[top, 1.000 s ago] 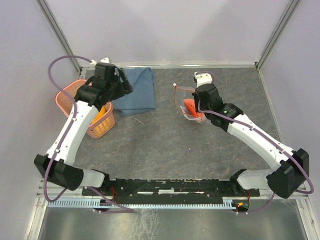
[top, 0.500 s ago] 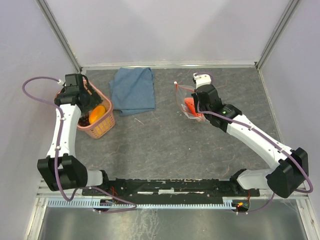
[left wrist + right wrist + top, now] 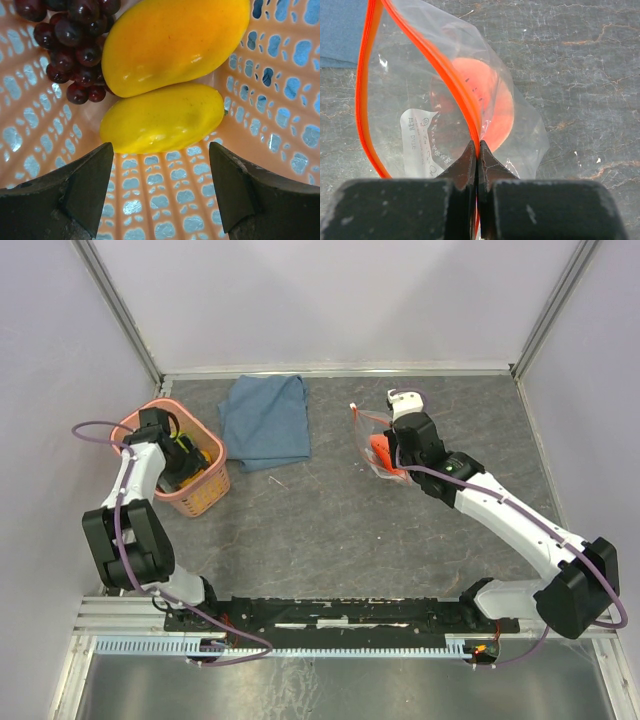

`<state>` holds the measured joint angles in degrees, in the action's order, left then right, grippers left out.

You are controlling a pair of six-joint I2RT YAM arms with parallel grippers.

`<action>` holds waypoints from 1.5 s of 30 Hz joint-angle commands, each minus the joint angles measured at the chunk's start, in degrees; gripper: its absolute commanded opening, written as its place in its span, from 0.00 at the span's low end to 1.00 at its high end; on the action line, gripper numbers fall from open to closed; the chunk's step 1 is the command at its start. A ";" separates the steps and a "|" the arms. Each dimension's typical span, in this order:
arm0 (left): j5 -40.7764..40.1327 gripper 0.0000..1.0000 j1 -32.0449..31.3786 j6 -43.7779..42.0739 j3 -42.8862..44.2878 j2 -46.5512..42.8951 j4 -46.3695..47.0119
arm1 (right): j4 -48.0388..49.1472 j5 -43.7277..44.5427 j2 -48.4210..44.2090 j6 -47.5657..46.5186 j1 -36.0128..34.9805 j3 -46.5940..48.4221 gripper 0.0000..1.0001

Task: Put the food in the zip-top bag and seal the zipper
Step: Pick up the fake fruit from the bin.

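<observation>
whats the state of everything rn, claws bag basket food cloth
left claw: open, inside the basket, holding nothing
right claw: shut on the zipper
zip-top bag: mouth open, orange-red piece inside
zipper: unsealed
basket: upright, holds yellow fruits and grape bunch
blue cloth: folded, lying flat
</observation>
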<state>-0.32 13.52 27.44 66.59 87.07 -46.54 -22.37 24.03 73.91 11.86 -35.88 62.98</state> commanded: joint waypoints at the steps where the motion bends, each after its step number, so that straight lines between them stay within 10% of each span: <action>1: 2.58 0.84 0.54 -2.91 -1.41 2.05 4.26 | 2.84 0.99 -1.92 -0.61 0.19 -0.32 0.02; 36: 13.41 0.92 1.75 -1.43 -6.43 1.82 6.09 | 3.96 0.72 -2.28 -0.26 0.12 -1.50 0.02; 45: 4.18 0.93 0.93 -8.01 -3.69 -3.19 2.93 | 4.13 0.22 -2.42 -0.17 0.10 -1.62 0.02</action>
<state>8.60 15.27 25.28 59.99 87.53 -41.47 -20.56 24.21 73.43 11.68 -35.88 61.45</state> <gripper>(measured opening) 0.928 0.025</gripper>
